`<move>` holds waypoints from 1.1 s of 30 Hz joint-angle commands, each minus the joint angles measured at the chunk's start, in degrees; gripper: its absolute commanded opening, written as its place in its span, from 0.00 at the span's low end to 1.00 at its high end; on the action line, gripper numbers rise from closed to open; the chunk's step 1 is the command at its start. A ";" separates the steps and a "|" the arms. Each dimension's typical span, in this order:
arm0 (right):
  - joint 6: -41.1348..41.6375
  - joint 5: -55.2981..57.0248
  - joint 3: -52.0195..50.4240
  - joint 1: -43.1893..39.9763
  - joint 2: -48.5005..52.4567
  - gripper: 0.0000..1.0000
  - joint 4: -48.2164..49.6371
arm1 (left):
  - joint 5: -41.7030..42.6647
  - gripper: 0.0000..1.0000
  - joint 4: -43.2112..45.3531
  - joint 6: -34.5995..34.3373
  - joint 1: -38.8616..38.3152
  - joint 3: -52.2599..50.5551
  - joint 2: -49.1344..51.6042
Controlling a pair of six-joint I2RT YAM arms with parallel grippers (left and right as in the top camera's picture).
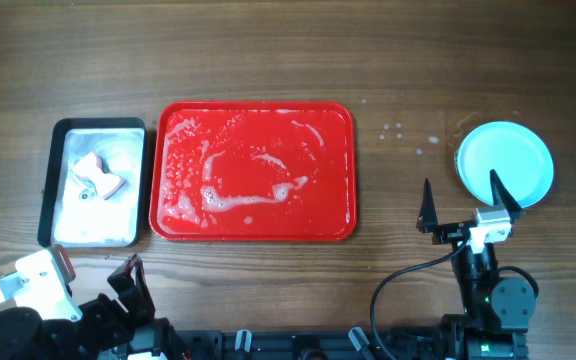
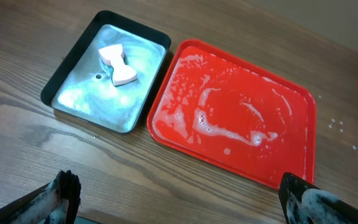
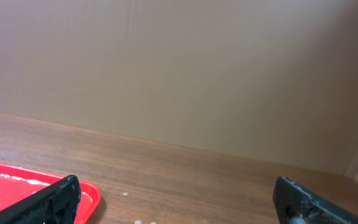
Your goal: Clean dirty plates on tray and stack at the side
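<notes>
The red tray (image 1: 318,212) lies in the middle of the table, smeared with white foam and carrying no plates. It also shows in the left wrist view (image 2: 291,149) and as a corner in the right wrist view (image 3: 17,186). A pale blue plate (image 1: 505,158) sits on the wood at the far right; whether others lie under it I cannot tell. My right gripper (image 1: 461,180) stands open just in front of that plate, one finger overlapping its near edge. My left gripper (image 2: 179,186) is open near the front left table edge, holding nothing.
A black-rimmed metal tray (image 1: 98,123) left of the red tray holds a pale pink sponge (image 1: 98,180), also seen from the left wrist (image 2: 118,65). Water droplets (image 1: 398,130) dot the wood between tray and plate.
</notes>
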 commanded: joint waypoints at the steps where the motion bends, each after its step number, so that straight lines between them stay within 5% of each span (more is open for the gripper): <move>1: 1.64 -0.48 -0.42 0.13 -1.07 0.99 -1.36 | 0.07 1.00 0.13 0.28 -0.31 0.37 -0.20; 4: 2.56 -0.94 -0.42 0.13 -0.98 1.00 -8.57 | 0.07 1.00 0.15 0.28 -0.31 0.37 -0.20; 30: 3.56 -1.11 -0.39 0.13 -0.83 0.99 -8.50 | 0.04 1.00 0.35 0.31 -0.31 0.35 -0.24; 33: 3.58 -1.11 -0.39 0.13 -0.83 1.00 -8.48 | 0.13 1.00 5.86 0.31 -0.20 -0.74 -1.57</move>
